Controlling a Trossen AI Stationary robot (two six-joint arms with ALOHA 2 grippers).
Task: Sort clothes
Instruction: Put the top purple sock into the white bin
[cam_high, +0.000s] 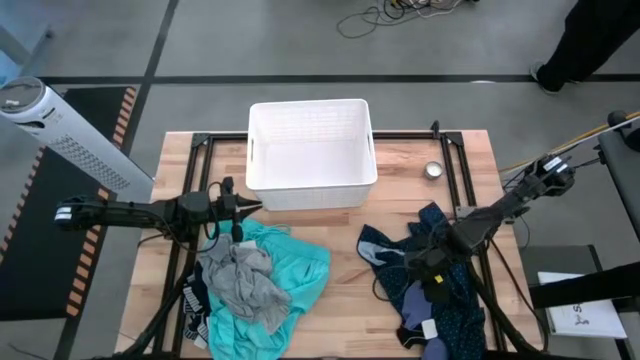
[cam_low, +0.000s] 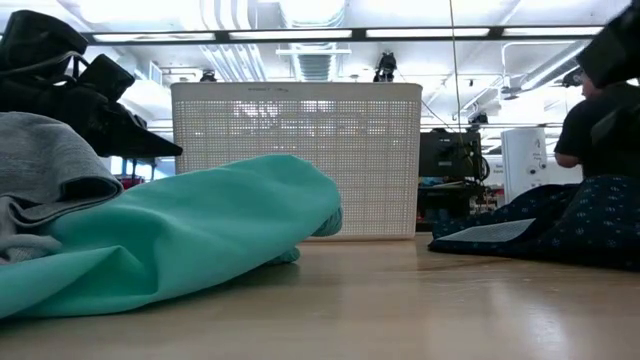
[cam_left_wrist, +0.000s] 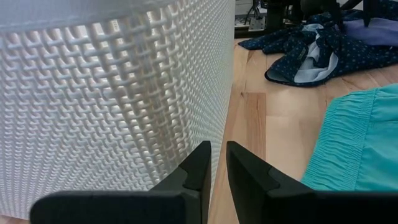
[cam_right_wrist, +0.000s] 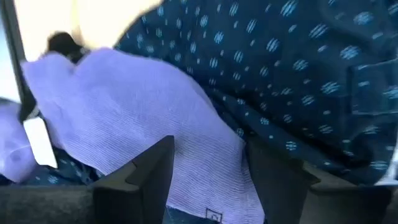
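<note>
A large turquoise garment (cam_high: 300, 268) lies crumpled at the near left, with a small grey garment (cam_high: 245, 285) on top and a dark one (cam_high: 195, 292) under its left edge. A dark blue dotted garment (cam_high: 440, 225) lies at the near right, with lavender cloth (cam_high: 415, 300) lying on it. My left gripper (cam_high: 243, 206) hovers by the white bin's near wall (cam_left_wrist: 112, 93), with its fingers (cam_left_wrist: 217, 163) nearly together and empty. My right gripper (cam_high: 432, 272) points down over the dotted garment (cam_right_wrist: 298, 74). It is open, its fingers (cam_right_wrist: 208, 168) either side of the lavender cloth (cam_right_wrist: 155, 106). My right gripper comes from above with open fingers astride a bulge of the lavender cloth (cam_right_wrist: 205, 143), which lies slack on the dotted garment. I cannot tell whether the fingers touch it.
The white ribbed bin (cam_high: 312, 104) stands at the far middle of the table. A small round metal object (cam_high: 432, 170) sits to its right. Bare wood (cam_high: 345, 300) lies between the two cloth piles. A tower fan (cam_high: 60, 125) stands off the table's left.
</note>
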